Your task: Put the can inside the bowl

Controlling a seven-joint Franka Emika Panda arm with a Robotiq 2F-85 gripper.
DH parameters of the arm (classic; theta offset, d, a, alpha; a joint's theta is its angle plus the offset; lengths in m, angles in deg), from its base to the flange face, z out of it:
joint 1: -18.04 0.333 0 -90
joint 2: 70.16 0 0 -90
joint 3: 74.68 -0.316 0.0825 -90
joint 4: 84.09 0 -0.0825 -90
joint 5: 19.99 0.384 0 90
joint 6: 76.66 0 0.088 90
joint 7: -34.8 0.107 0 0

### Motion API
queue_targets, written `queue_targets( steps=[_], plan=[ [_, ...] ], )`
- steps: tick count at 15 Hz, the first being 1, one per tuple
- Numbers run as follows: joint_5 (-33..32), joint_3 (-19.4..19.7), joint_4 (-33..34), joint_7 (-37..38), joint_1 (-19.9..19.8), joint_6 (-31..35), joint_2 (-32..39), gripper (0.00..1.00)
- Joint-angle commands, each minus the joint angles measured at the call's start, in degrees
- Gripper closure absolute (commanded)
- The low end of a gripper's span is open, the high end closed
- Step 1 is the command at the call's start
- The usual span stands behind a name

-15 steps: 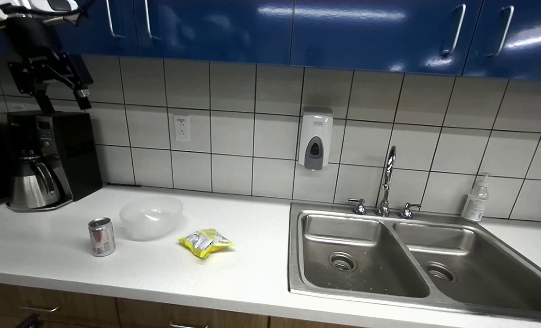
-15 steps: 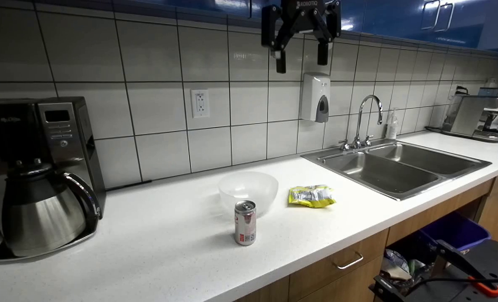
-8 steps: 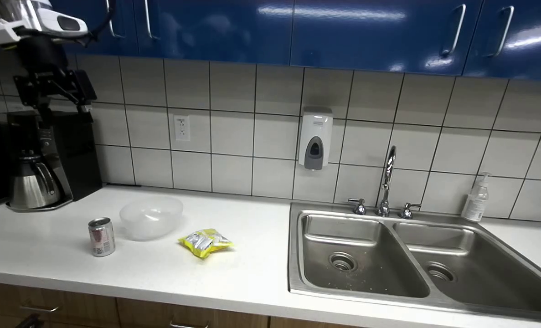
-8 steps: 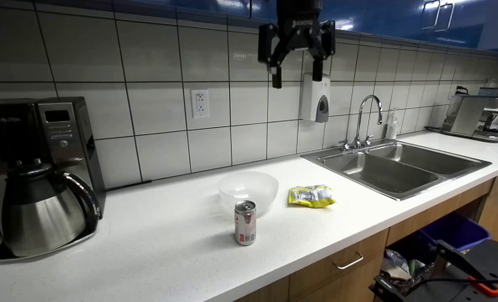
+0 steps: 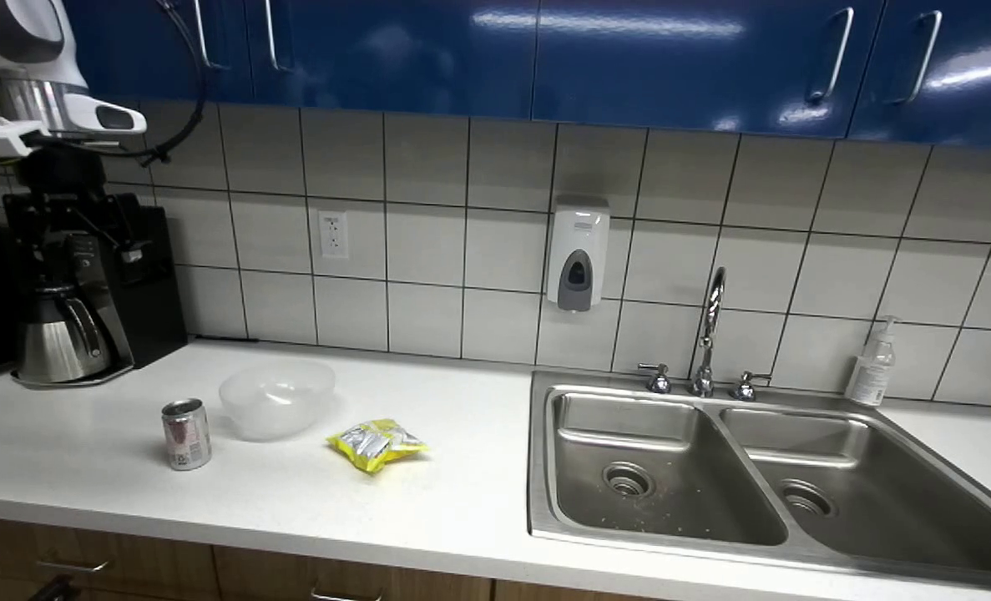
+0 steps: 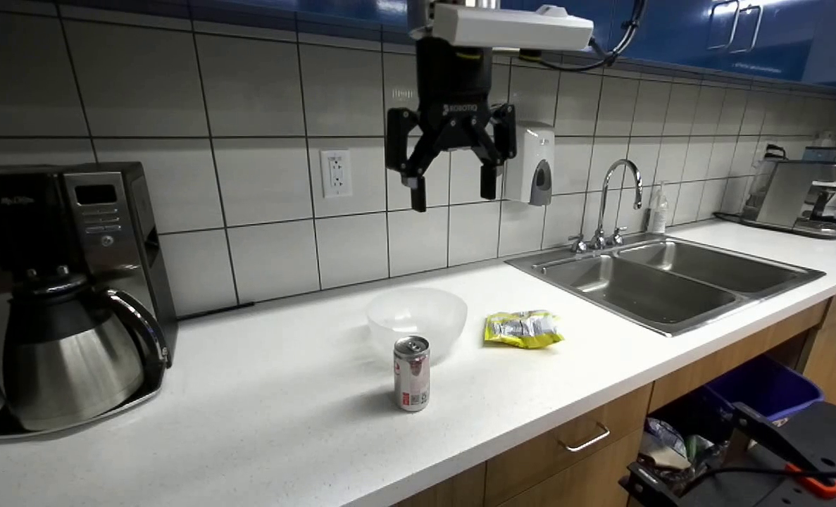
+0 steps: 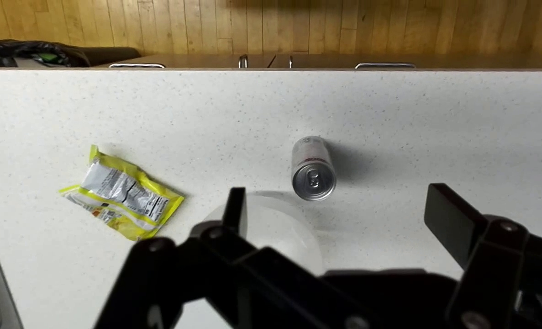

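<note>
A small silvery metal drink can (image 5: 186, 434) with reddish marking is shown standing upright on a white speckled countertop (image 5: 470, 451), outside the shallow round bowl (image 5: 274, 413) of translucent whitish plastic and just beside it. The two are separated by a thin strip of counter, and in an exterior view part of the bowl is hidden behind the can (image 6: 412, 380). On the bowl's other side, a crumpled yellow-and-silver packet (image 5: 376, 445) is seen lying near it. Above, the black two-fingered Robotiq gripper (image 6: 453, 196) is held well clear of the counter, pointed downward, its fingers spread wide (the bowl is partly covered by it in the wrist view). Farther out, a black-and-steel coffee maker (image 6: 104, 211) with a steel carafe (image 6: 72, 366) is placed against the pale tiled wall (image 5: 428, 242). A double-basin stainless-steel sink (image 5: 540, 467) is set into the counter, and a white-and-grey dispenser (image 5: 577, 259) is mounted below glossy blue cabinets (image 5: 395, 50).
</note>
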Motion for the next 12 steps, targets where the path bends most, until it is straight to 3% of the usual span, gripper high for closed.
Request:
queue_targets(
  steps=[1, 12],
  plan=[
    [1.0, -1.2, 0.8, 3.3, 1.6, 3.1, 4.1, 0.00],
    [-2.4, -0.7, 8.0, 10.7, 3.2, 5.1, 17.4, 0.00]
  ],
)
